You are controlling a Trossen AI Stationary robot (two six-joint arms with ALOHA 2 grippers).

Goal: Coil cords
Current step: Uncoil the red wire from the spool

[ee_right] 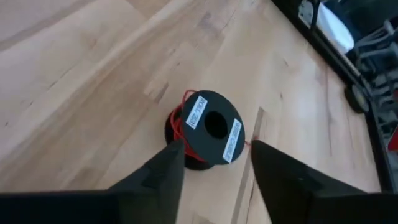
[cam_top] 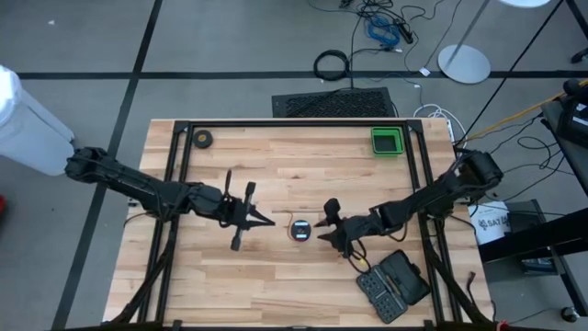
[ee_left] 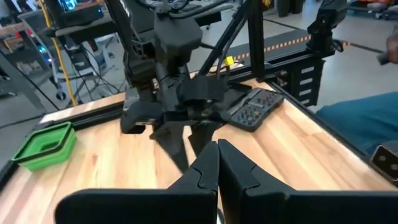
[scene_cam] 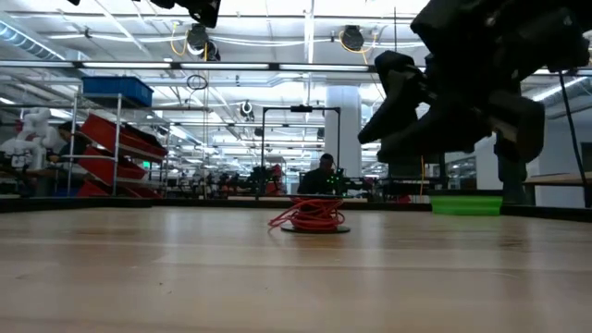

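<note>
Desk (cam_top: pixel 276 276) midline, left to right: left tool (cam_top: pixel 262 219), fingers pressed together and holding nothing, points at the reel (cam_top: pixel 300 230). Reel lies flat mid-desk, red cord (scene_cam: pixel 305 215) bunched loosely around it. Right tool (cam_top: pixel 329 230), fingers spread, sits just beside the reel. Judgement: mostly gathered; loose loops need tidying.

Evenly and brightly lit from overhead ceiling strips (scene_cam: pixel 305 42). Soft, short shadows only under the arms on the pale wooden table (cam_top: pixel 276 276). Mild glare on distant floor. Silhouetted, blurred right gripper (scene_cam: pixel 444 102) close to the low lens.
</note>
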